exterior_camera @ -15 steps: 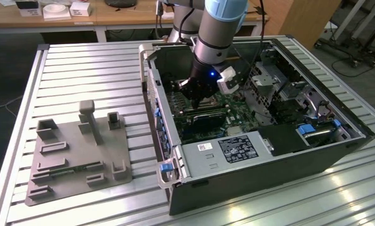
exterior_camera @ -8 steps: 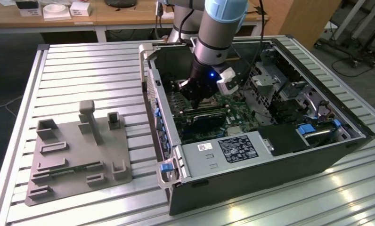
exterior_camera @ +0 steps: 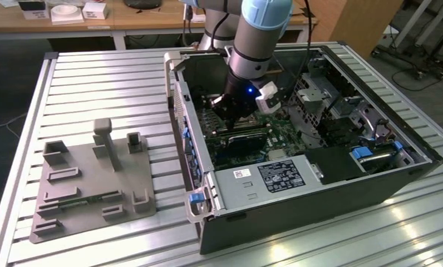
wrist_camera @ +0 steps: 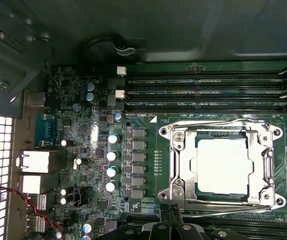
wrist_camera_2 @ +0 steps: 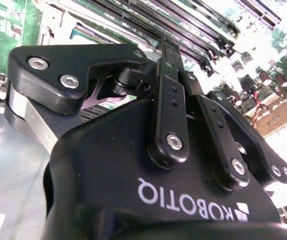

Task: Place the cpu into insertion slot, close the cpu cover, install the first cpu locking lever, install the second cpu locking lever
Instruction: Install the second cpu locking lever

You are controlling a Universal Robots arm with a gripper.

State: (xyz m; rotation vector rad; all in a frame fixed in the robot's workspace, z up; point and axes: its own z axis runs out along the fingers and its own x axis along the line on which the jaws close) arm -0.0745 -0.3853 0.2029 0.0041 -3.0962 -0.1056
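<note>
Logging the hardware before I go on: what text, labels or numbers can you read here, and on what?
Black label on the power supply: too small to read.
White sticker beside it: too small.
White lettering on the gripper: a maker's mark, seen upside down.
Circuit board legends: too small.

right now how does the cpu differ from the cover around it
The cpu is a solid, pale, matte square; the cover is a shiny metal frame with a cut-out centre. The cpu sits inside the opening, while the cover rings it and spreads wider, with screws at its corners. Both lie flat on the green board, squared to each other.
</note>
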